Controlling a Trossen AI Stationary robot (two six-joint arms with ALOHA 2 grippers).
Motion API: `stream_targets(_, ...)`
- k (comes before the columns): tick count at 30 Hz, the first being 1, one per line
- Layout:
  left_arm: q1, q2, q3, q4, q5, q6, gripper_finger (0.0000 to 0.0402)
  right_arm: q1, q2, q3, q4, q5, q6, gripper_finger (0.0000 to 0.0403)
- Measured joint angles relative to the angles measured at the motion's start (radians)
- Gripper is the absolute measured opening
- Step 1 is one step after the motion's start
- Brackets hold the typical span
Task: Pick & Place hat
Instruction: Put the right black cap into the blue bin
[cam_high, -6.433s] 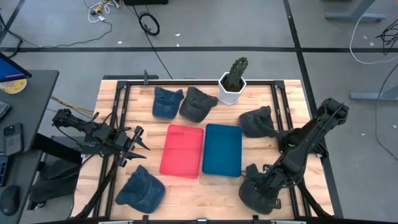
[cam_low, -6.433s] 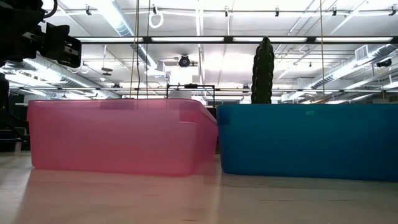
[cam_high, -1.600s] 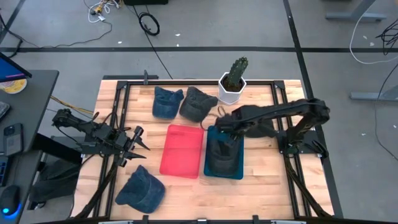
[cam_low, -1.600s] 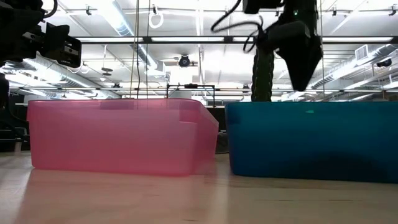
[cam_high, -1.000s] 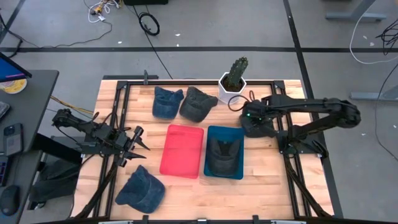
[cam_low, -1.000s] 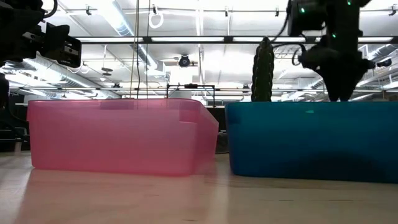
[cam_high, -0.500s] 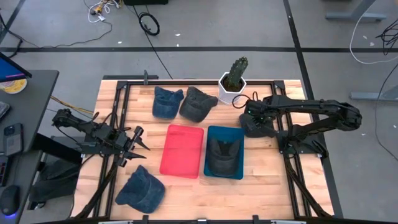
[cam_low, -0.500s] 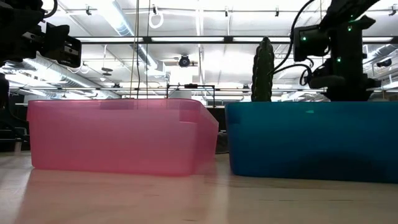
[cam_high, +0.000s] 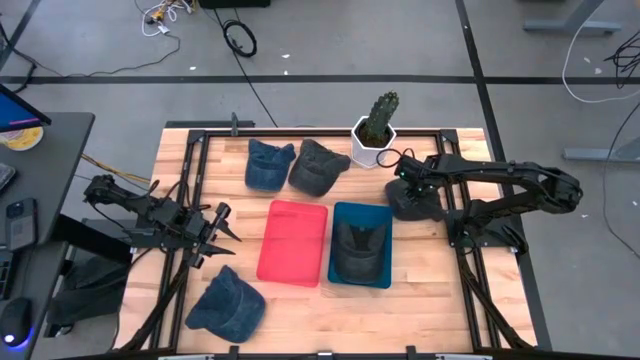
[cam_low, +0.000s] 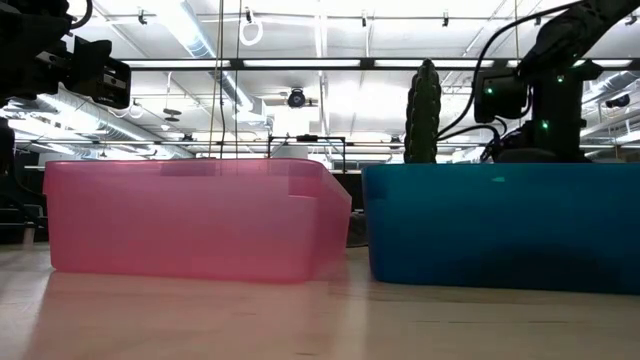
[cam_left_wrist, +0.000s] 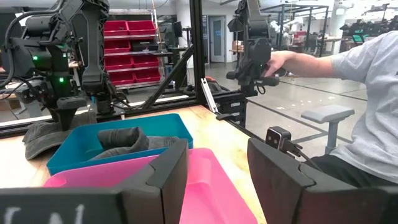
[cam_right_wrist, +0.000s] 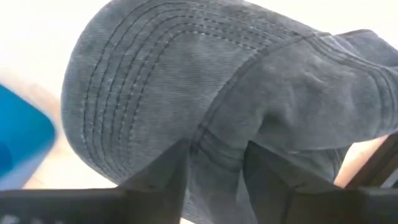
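Step in hand: picking the dark grey hat (cam_high: 418, 198) at centre right of the high view, just right of the blue bin (cam_high: 360, 243).
Right gripper (cam_high: 408, 186): down on that hat; in the right wrist view the fingers (cam_right_wrist: 163, 172) press into the crown fabric with a fold between them, parted, not yet clenched by my reading.
Blue bin: already holds one grey hat (cam_high: 360, 245).
Good practice: pinch a thick fold of the crown, not the brim; close fully before lifting; rise straight up, clear of the cactus pot (cam_high: 374, 140).
Left gripper (cam_high: 222, 225): idle at centre left, fingers apart, empty.
Other hats: two at upper centre, one at lower left.
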Motion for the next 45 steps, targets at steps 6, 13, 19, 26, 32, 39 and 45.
stream_targets(6, 0.000, 0.000, 0.000, 0.000, 0.000, 0.000, 0.0170, 0.000, 0.000, -0.002, 0.016, 0.000, -0.064, 0.0017)
stream_targets(13, 0.000, 0.000, 0.000, 0.000, 0.000, 0.000, 0.0170, 0.001, -0.019, 0.022, -0.033, 0.001, -0.112, 0.0007)
stream_targets(19, 0.000, 0.000, 0.000, 0.000, 0.000, 0.000, 0.0170, 0.008, -0.092, 0.125, -0.138, 0.001, -0.122, 0.0005)
stream_targets(26, 0.000, 0.000, 0.000, 0.000, 0.000, 0.000, 0.0170, 0.080, -0.173, 0.281, -0.214, -0.038, -0.205, 0.0002)
stream_targets(32, 0.000, 0.000, 0.000, 0.000, 0.000, 0.000, 0.0170, 0.192, -0.170, 0.359, -0.204, -0.105, -0.258, 0.0001)
stream_targets(39, 0.000, 0.000, 0.000, 0.000, 0.000, 0.000, 0.0170, 0.377, -0.130, 0.371, -0.155, -0.105, -0.303, 0.0000)
stream_targets(45, 0.000, 0.000, 0.000, 0.000, 0.000, 0.000, 0.0170, 0.522, -0.054, 0.371, -0.042, -0.104, -0.393, 0.0000)
